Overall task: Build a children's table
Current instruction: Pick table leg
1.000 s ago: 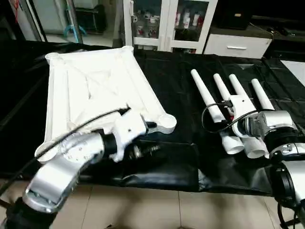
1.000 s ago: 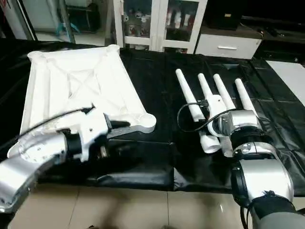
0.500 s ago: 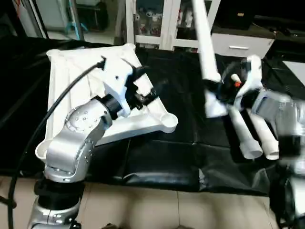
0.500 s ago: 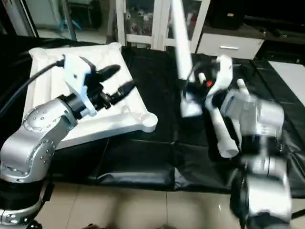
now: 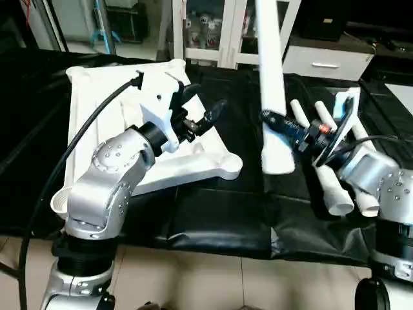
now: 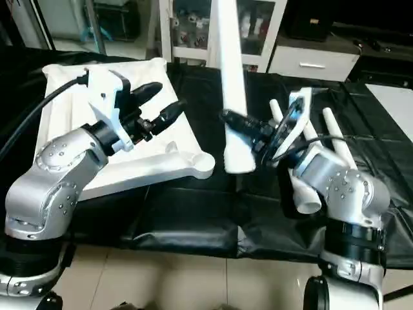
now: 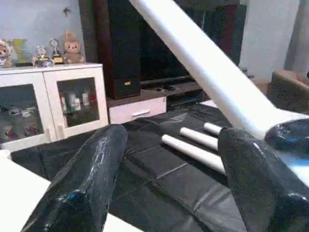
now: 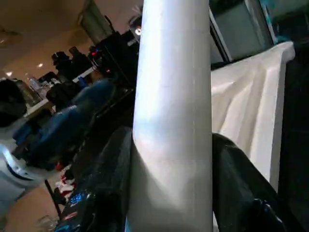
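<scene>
Nearest, pale floor tiles [image 5: 213, 278], then the front edge of a black sheet [image 5: 219, 219] draped over the work surface. On it, to the left, the white tabletop [image 5: 97, 129] lying ribbed side up, one rounded corner socket [image 5: 227, 169] toward the front. To the right, three tube legs [image 5: 335, 187] lying side by side on the sheet. Beyond, white glass-door cabinets [image 5: 213, 26] and a white drawer unit [image 5: 322, 61] against the far wall.

Left arm [image 5: 106, 187] bent up over the tabletop's near edge, left gripper [image 6: 158, 106] hanging above the tabletop and aimed toward the middle — black fingers [image 7: 91, 179] spread wide, nothing between them. Right arm [image 6: 339, 187] raised over the lying legs, right gripper [image 5: 277, 121] clamped round the fourth tube leg [image 5: 271, 84] near its wide lower end; the leg close to upright, its top running out past the frame, its base hanging in the air over the sheet between tabletop and lying legs.

Against a second ago — four legs flat on the sheet then, right gripper down among them, now one lifted and stood up. Left gripper then low at the tabletop's front edge near the corner socket, now higher and farther in over the ribs.
</scene>
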You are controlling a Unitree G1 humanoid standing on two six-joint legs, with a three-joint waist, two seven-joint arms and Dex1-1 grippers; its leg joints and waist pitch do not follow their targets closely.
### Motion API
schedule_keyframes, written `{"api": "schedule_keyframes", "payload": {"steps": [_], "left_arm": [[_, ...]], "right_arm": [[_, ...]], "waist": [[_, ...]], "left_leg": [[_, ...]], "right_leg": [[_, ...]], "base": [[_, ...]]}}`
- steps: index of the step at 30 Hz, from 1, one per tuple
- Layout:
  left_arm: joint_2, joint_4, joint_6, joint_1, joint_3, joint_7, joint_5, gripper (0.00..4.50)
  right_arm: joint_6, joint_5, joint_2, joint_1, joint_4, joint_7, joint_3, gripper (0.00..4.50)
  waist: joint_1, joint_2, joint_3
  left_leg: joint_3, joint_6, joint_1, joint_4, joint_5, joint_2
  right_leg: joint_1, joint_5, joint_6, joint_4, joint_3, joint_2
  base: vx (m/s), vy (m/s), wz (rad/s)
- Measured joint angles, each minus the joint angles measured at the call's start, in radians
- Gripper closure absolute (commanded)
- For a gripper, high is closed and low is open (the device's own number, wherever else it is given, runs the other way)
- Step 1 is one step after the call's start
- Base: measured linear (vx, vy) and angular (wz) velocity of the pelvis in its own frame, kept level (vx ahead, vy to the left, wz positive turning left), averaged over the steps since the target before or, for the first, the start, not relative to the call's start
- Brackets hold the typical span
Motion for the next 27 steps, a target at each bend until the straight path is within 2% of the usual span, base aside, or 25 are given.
{"api": "schedule_keyframes", "payload": {"steps": [4,8,12,15,22,27], "left_arm": [[-0.007,0.002,0.000,-0.009,0.000,0.008,-0.001,1.01],[-0.063,0.020,0.037,-0.043,0.027,0.042,-0.044,1.01],[-0.163,0.060,0.130,-0.076,0.127,0.057,-0.217,1.01],[-0.175,0.081,0.197,-0.092,0.171,0.047,-0.323,1.01],[-0.191,0.136,0.302,-0.143,0.226,0.035,-0.428,1.01],[-0.202,0.147,0.376,-0.154,0.259,0.027,-0.545,1.01]], "right_arm": [[0.020,0.014,-0.001,0.000,-0.036,-0.001,0.007,2.66],[0.015,0.003,-0.016,0.027,-0.084,-0.002,0.066,2.66],[0.014,0.004,-0.016,0.044,-0.143,0.003,0.097,2.66],[0.015,0.013,-0.033,0.056,-0.177,0.026,0.118,2.66],[0.010,0.012,-0.059,0.079,-0.201,0.051,0.176,2.66],[-0.020,-0.001,-0.074,0.106,-0.233,0.074,0.212,2.66]], "waist": [[0.000,0.000,0.000],[0.003,-0.003,0.000],[0.007,-0.005,0.000],[0.011,-0.006,0.000],[0.012,-0.004,0.000],[0.013,-0.002,0.000]], "left_leg": [[0.000,0.000,0.000,-0.001,0.000,0.000],[0.000,0.000,0.000,-0.001,0.000,0.000],[0.000,0.000,-0.001,-0.001,0.000,0.000],[0.000,0.000,-0.001,-0.001,0.000,0.000],[0.000,0.000,-0.001,-0.002,0.000,0.000],[0.000,0.000,-0.001,-0.003,0.000,0.000]], "right_leg": [[0.000,0.000,0.000,0.000,0.000,0.000],[0.000,0.000,0.000,-0.001,0.000,0.000],[0.000,0.000,0.000,-0.002,0.000,0.000],[0.000,0.000,0.000,-0.002,0.000,0.000],[0.000,0.000,0.000,-0.004,0.000,0.000],[0.000,0.000,0.001,-0.005,-0.001,0.000]], "base": [[0.000,0.000,0.00],[0.000,0.000,0.00],[0.000,0.000,0.00],[0.000,0.000,0.00],[0.000,0.000,0.00],[0.000,0.000,0.00]]}}
